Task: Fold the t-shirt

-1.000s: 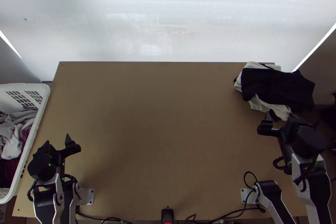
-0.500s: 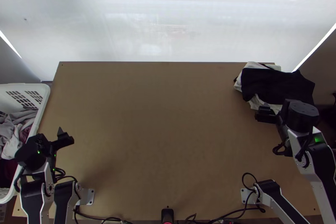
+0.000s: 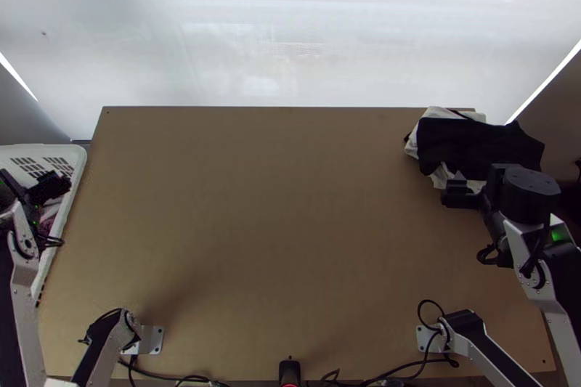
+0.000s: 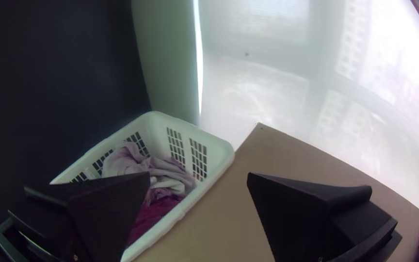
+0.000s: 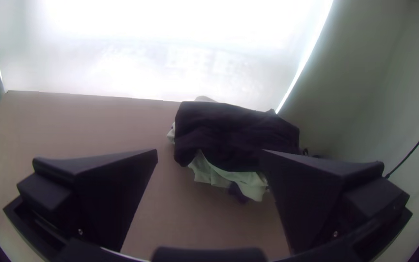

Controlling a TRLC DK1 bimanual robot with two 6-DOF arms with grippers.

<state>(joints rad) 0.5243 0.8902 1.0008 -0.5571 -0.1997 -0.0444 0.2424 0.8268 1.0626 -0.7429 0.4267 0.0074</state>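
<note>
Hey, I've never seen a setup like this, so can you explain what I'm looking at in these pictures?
This is a robot with a left arm and a right arm, each ending in a pincer. One picture looks steeply down on the table; the other two come from cameras on the arms' wrists, with dark fingers in front.

At the table's far right corner lies a pile: dark cloth over paler cloth. At the left side is a white basket of bunched clothes.

The left pincer is over the basket, the right pincer near the pile. Both are open, holding nothing.
</note>
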